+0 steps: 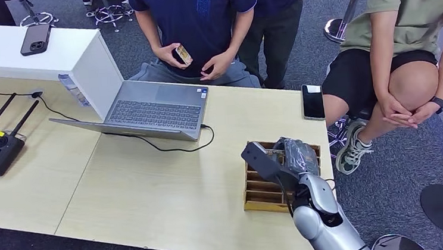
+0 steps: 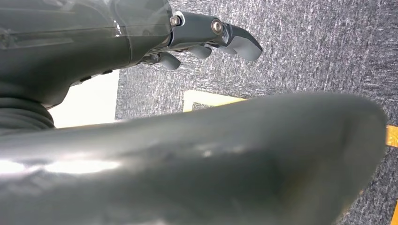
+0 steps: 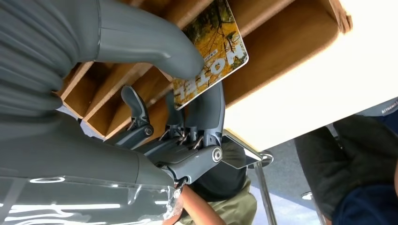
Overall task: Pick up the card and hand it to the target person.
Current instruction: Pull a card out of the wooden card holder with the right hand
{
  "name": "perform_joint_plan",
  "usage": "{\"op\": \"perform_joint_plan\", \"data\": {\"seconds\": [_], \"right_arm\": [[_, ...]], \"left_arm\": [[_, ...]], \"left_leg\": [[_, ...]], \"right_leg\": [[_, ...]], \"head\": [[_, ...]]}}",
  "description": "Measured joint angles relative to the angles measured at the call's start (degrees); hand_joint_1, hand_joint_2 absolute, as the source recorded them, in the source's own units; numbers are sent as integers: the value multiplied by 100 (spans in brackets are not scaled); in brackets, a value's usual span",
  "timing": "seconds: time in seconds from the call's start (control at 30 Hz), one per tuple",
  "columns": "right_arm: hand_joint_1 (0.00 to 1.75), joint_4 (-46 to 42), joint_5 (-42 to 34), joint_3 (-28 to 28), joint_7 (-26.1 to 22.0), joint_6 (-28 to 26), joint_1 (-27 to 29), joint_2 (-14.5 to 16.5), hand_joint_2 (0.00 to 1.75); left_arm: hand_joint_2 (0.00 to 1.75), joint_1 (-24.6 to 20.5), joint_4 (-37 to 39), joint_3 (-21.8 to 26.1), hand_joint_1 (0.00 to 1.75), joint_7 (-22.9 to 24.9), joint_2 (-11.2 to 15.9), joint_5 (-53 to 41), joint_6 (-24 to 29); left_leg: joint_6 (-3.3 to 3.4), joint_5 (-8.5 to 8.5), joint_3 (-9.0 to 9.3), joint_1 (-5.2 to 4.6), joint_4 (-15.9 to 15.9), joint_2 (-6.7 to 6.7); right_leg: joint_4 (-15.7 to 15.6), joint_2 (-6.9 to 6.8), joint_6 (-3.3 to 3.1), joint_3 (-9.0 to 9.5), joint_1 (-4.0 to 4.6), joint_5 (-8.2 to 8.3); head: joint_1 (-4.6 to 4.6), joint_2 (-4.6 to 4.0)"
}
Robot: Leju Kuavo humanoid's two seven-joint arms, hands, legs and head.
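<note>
Card: the card (image 3: pixel 213 56) is standing in a slot of the wooden rack (image 1: pixel 259 189), its long edge sticking out.
Right hand: the right hand (image 3: pixel 180 101) is pinching it, thumb against fingers.
Left hand: the left hand (image 2: pixel 206 37) is hanging over carpet, holding nothing, fingers loosely curled.

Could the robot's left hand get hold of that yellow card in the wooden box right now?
Probably not. The left hand hangs over the carpet by the table edge, away from the wooden box. The right hand is already there, its thumb and fingers pinching the card.
</note>
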Motion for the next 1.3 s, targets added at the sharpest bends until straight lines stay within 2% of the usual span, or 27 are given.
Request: {"op": "perform_joint_plan", "data": {"seconds": [0.37,0.5,0.67,0.8,1.13,1.3], "right_arm": [[138,9,13,1,-11,-35,-26,1,175],[173,28,20,2,-15,-72,-27,2,175],[175,25,46,2,-38,-134,-25,2,175],[175,15,50,2,-39,-138,-24,2,175],[175,-16,95,2,-93,-213,-6,2,175],[175,-362,156,2,-173,-401,42,2,175]], "left_arm": [[0,0,0,0,0,-14,0,1,-1],[0,1,0,0,0,-17,0,2,-2],[0,1,0,0,0,-12,0,9,0],[175,1,0,0,0,-9,0,2,1],[175,1,0,0,0,-28,0,19,15],[175,2,0,0,0,42,0,26,48]], "left_leg": [[0,0,1,0,0,1],[0,0,0,0,0,0],[0,0,0,0,0,0],[0,0,0,0,0,0],[0,0,0,0,0,1],[0,0,0,0,1,1]], "right_leg": [[0,1,0,0,0,0],[0,0,0,1,0,0],[0,0,0,0,0,1],[0,0,0,0,0,1],[0,0,0,0,0,1],[0,1,0,-1,0,1]], "head": [[0,0],[0,0],[0,0],[0,0],[0,0],[0,0]]}}
